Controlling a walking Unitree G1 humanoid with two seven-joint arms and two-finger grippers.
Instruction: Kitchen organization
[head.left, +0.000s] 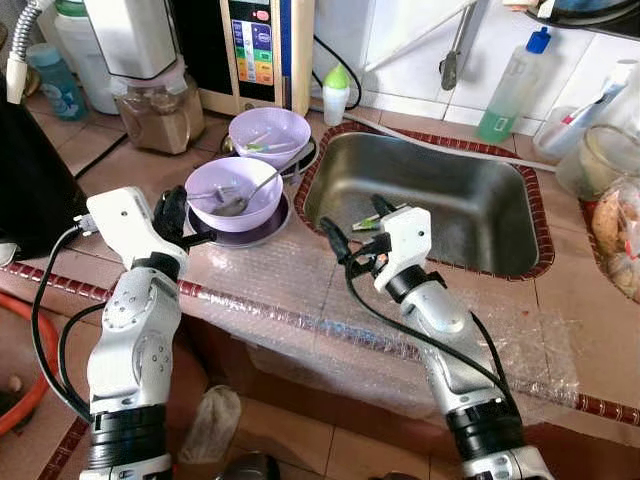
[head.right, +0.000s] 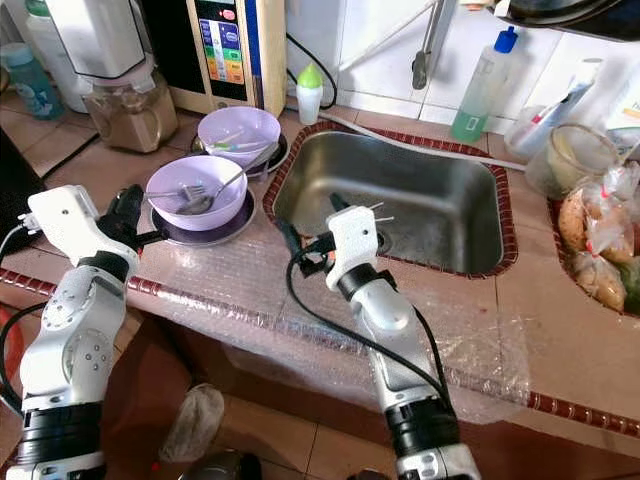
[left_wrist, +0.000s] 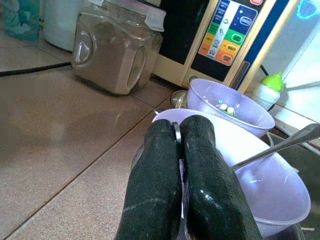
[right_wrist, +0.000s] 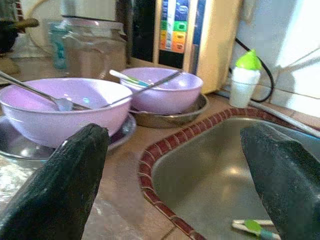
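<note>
I see a tan tiled worktop (head.left: 100, 165) with a stainless steel sink basin (head.left: 470, 215) set into it, rimmed in dark red tile; clear bubble wrap (head.left: 290, 295) covers the front edge. Behind stand a clear jar of brown powder (head.left: 155, 115), a small white bottle with a green cap (head.left: 337, 92) and a green dish-soap bottle with a blue cap (head.left: 510, 85). Two lilac plastic bowls: the nearer bowl (head.left: 235, 195) sits on a steel plate and holds a metal spoon (head.left: 250, 195); the farther bowl (head.left: 270, 135) sits just behind it. My left end effector (head.left: 178, 215) is beside the nearer bowl's rim, fingers pressed together. My right end effector (head.left: 352, 228) hovers over the sink's near-left corner, fingers spread wide.
</note>
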